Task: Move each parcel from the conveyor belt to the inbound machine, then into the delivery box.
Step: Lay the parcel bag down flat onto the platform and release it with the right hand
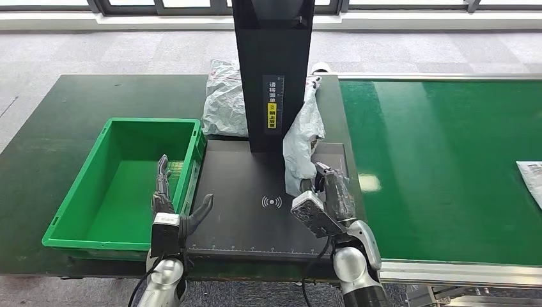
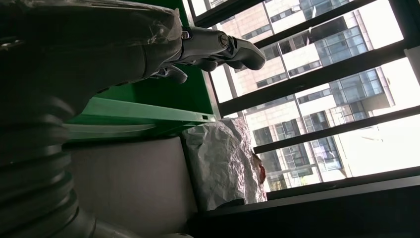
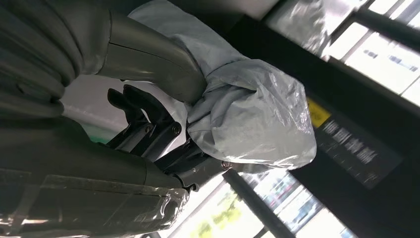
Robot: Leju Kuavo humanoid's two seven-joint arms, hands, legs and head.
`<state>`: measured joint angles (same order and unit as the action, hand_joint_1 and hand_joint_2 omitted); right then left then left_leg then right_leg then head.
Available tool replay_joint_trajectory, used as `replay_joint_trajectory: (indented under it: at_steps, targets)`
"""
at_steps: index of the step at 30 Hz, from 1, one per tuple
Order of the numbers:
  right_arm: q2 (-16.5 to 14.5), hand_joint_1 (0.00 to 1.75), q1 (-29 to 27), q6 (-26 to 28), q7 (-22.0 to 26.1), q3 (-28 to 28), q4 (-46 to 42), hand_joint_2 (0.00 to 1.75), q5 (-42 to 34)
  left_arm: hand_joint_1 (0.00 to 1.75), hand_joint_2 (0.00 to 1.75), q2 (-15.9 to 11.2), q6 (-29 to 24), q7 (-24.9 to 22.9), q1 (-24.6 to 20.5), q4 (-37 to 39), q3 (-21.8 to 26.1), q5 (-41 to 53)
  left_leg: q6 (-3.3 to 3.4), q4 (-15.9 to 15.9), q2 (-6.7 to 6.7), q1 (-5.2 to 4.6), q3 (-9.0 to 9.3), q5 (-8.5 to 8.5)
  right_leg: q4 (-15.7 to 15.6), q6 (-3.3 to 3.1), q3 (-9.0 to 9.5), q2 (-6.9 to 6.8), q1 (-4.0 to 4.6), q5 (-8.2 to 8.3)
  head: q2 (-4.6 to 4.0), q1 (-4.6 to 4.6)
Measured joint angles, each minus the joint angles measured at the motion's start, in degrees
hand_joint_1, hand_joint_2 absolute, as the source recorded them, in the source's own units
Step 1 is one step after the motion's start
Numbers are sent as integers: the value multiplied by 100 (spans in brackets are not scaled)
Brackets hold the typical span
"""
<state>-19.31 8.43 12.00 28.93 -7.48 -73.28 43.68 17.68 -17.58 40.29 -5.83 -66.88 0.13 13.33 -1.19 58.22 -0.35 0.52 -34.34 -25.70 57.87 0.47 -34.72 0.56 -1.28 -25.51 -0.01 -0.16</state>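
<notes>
Now R hand (image 1: 325, 192) grips grey parcel (image 1: 303, 137) on inbound machine (image 1: 255, 217). L hand (image 1: 171, 203) empty, fingers spread, green delivery box (image 1: 77, 236) at its 9 o'clock.

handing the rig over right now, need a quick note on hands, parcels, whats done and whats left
Right hand grips a grey plastic-bag parcel upright on the black inbound machine plate.
Left hand is open, holding nothing, at the edge of the green plastic delivery box.
A white crumpled parcel lies behind the machine column; another white parcel waits on the green conveyor belt.
Left: move the held parcel into the box, then the belt parcel.
</notes>
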Motion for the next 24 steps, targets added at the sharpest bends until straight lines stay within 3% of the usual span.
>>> replay_joint_trajectory:
  at_steps: [9,13,14,18,24]
  targets:
    - [-13,175,152,-483,39,-607,431,175,-363,0,175,0,-13,2,-25,99,-63,0,-6,-1,-1,1,0,4,0,-2,3,-3,11,0,-1,1]
    - [-19,28,201,-654,-18,-732,649,175,-481,0,175,0,-40,1,-37,131,-97,-16,-6,-1,-1,1,0,4,0,-2,5,-2,11,0,1,1]
    - [-22,28,221,-678,-54,-780,732,175,-539,0,175,0,-58,1,-41,141,-108,-25,-6,-1,-1,1,0,4,0,-2,5,-2,11,0,0,1]
    - [-29,0,294,-570,-151,-988,1032,175,-750,0,175,0,-114,2,-52,176,-148,-37,-5,-1,-3,1,0,5,0,-2,7,-4,11,0,-1,1]
    - [-37,0,375,-476,-185,-1120,1301,175,-977,0,175,0,-117,2,-62,215,-161,-56,-5,-1,-3,1,2,5,0,-2,9,-5,10,0,0,1]
